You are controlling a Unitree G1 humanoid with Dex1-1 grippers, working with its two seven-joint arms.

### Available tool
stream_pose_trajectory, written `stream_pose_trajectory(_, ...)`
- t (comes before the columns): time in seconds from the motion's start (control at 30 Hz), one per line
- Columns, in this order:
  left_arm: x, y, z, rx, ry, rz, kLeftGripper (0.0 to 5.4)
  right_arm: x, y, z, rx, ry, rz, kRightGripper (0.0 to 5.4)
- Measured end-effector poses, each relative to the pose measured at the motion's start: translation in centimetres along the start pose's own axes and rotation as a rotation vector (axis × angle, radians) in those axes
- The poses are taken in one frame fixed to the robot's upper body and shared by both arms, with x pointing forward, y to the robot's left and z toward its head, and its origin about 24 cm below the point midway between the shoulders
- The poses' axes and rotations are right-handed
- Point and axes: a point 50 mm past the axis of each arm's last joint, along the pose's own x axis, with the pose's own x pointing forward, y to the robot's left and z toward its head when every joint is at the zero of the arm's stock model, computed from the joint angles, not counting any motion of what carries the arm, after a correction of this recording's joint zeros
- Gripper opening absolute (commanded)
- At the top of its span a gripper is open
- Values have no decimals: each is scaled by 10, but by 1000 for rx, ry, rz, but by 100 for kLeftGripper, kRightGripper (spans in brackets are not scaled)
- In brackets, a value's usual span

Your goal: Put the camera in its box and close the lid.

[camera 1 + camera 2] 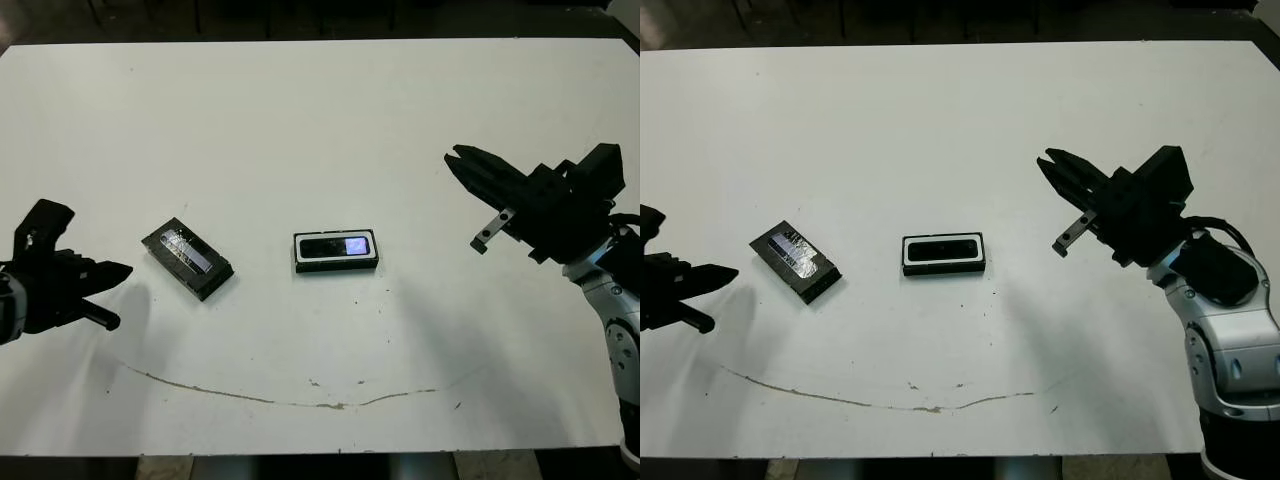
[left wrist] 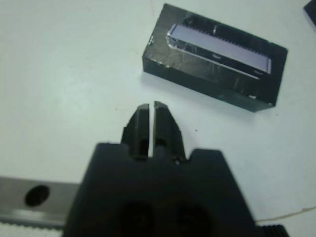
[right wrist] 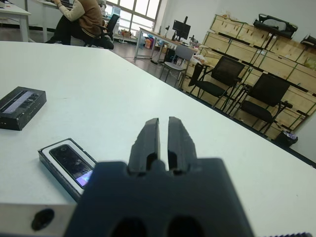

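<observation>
The box (image 1: 298,253), a small tray with a black outside and white lining, sits near the table's middle. The camera (image 1: 336,246) lies inside it, its small screen lit bluish. To the left, apart from the box, lies the lid (image 1: 187,262), a black panel with a shiny window strip, turned at an angle. My left gripper (image 1: 128,269) hovers left of the lid, shut and holding nothing; in its wrist view the lid (image 2: 217,57) is just beyond the fingertips. My right gripper (image 1: 452,155) hangs above the table right of the box, shut and empty.
A thin brownish scratch line (image 1: 300,402) runs along the table near its front edge. Beyond the table's far side, the right wrist view shows a seated person (image 3: 81,19), office chairs (image 3: 217,79) and stacked crates.
</observation>
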Motion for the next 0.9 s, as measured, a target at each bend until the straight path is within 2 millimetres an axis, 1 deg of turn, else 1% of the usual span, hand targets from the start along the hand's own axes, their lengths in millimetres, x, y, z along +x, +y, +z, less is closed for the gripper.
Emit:
stream_pose_trajectory(0.13, 9, 1, 1, 7, 39, -17, 0, 1, -1, 0, 9, -1, 1, 2)
stream_pose_trajectory(0.37, 21, 4, 13, 39, 42, 1, 0, 3, -3, 2, 0, -1, 1, 2)
stream_pose_trajectory(0.7, 35, -8, 26, 74, 21, -10, 0, 7, -3, -1, 3, 7, 10, 2)
stream_pose_trajectory(0.9, 42, -13, 32, 59, 6, -22, 0, 8, -3, -1, -10, 10, 0, 2)
